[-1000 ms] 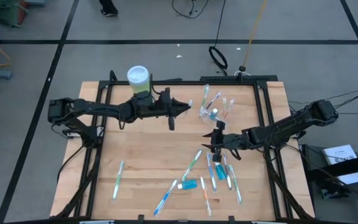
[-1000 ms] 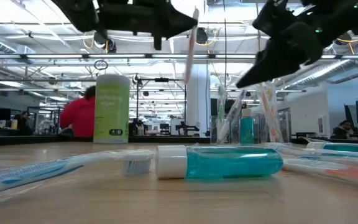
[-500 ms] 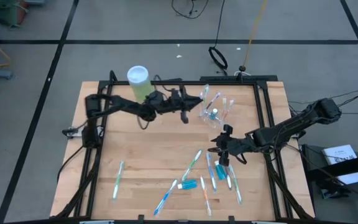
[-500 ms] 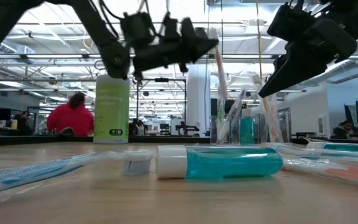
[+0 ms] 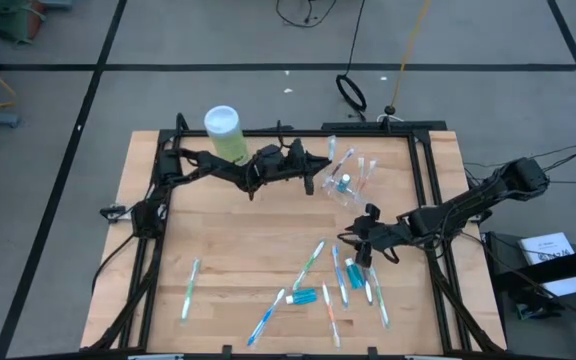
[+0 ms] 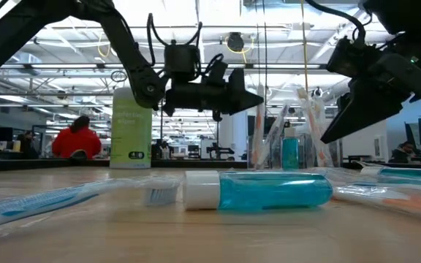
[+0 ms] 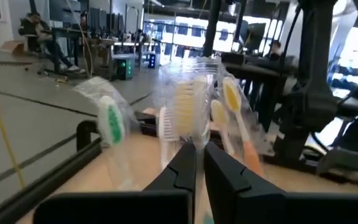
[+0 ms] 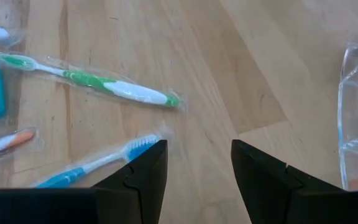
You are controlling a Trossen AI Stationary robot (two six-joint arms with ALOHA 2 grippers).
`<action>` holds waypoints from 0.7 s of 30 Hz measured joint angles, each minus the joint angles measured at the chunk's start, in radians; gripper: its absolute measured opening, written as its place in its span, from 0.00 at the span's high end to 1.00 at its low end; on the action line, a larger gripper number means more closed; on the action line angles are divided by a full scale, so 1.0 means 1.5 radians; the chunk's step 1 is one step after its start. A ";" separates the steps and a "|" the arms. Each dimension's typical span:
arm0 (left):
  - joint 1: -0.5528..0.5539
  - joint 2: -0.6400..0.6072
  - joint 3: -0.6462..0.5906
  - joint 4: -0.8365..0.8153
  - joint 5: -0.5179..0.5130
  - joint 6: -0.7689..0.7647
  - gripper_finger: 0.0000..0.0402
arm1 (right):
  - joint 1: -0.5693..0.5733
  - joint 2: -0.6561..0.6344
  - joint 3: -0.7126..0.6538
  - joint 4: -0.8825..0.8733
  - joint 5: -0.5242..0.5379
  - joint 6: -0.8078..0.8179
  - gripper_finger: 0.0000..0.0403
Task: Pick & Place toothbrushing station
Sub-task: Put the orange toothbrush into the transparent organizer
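A clear plastic cup (image 5: 348,180) stands at the table's far middle with several wrapped toothbrushes and a blue tube upright in it. My left gripper (image 5: 324,165) is level at the cup's left side, shut on a wrapped toothbrush (image 6: 258,135). More toothbrushes (image 5: 313,262) and a blue toothpaste tube (image 5: 303,297) lie flat on the near right of the table. My right gripper (image 5: 356,250) hangs open above them, tilted down over a blue toothbrush (image 8: 98,163) and touching nothing. My left gripper pinches the wrapped toothbrush between its two fingertips, on the neck just below the head (image 7: 195,144). The fingers lie level, coming from the table's left, across the brush. The brush stands upright, head (image 7: 187,109) up and handle hanging below, clear of the table. Whether its lower end is inside the cup I cannot tell.
A light-green canister (image 5: 222,133) with a white lid stands at the far left, behind my left arm. A single toothbrush (image 5: 190,288) lies near the left front. A black frame rail (image 5: 423,180) runs along the table's sides. People sit in the room beyond.
My left gripper has gone down and toward the table's right, up to the cup, carrying the toothbrush upright and staying shut. My right gripper has sunk a little toward the near edge over the loose toothbrushes and rolled, still open.
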 joint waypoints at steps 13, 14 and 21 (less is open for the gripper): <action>-0.004 -0.002 0.001 -0.087 -0.001 0.055 0.84 | 0.000 0.000 -0.005 0.048 0.000 -0.037 0.58; -0.003 -0.002 0.001 -0.088 -0.001 0.054 0.82 | 0.000 0.000 -0.005 0.050 0.000 -0.038 0.58; -0.001 -0.040 0.000 -0.146 -0.031 0.089 0.68 | 0.000 0.000 -0.005 0.061 0.000 -0.043 0.58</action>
